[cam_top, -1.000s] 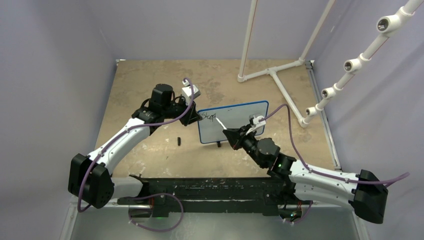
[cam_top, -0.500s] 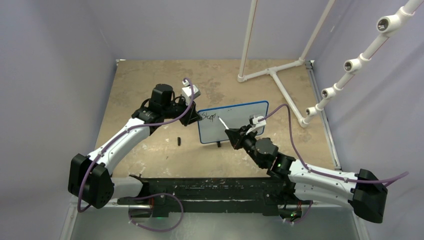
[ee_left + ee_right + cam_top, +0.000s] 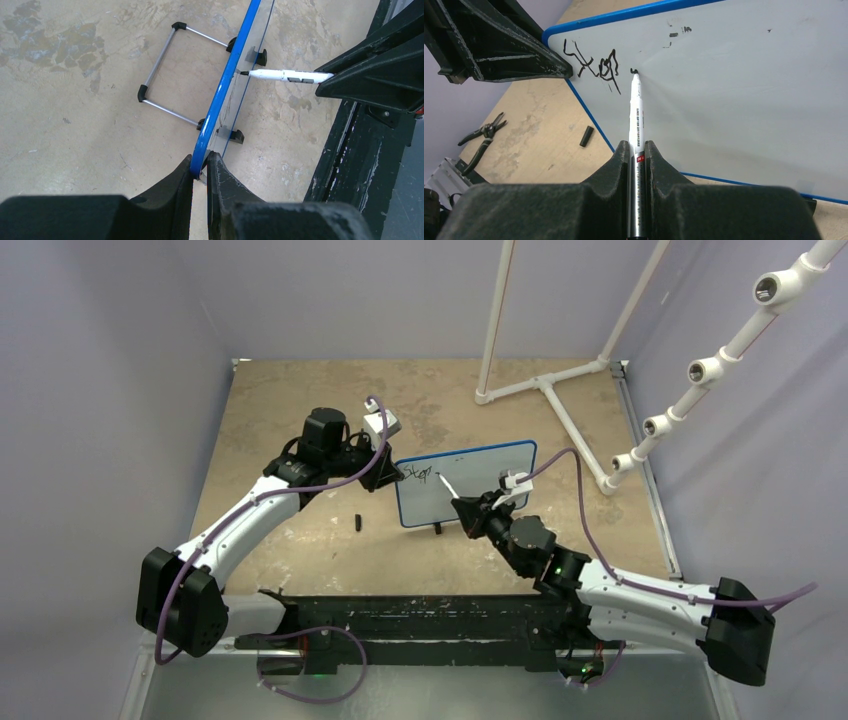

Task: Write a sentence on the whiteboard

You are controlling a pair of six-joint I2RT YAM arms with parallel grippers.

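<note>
Bottom centre, the left gripper (image 3: 200, 167) pinches the blue-rimmed whiteboard (image 3: 227, 80), seen edge-on; from the right, the right gripper (image 3: 327, 81) holds a white marker (image 3: 287, 76), tip against the board's face.

On whiteboard (image 3: 749, 100), marker (image 3: 635, 115) tip beside sentence (image 3: 591, 62)

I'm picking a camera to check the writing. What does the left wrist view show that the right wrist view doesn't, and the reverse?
Only the left wrist: the grey wire stand behind the blue-rimmed white whiteboard, seen edge-on. Only the right wrist: the black handwritten sentence, a small black cap and dark pliers on the table. Both: the left gripper shut on the board's rim, and the right gripper shut on the white marker, its tip on the board.
</note>
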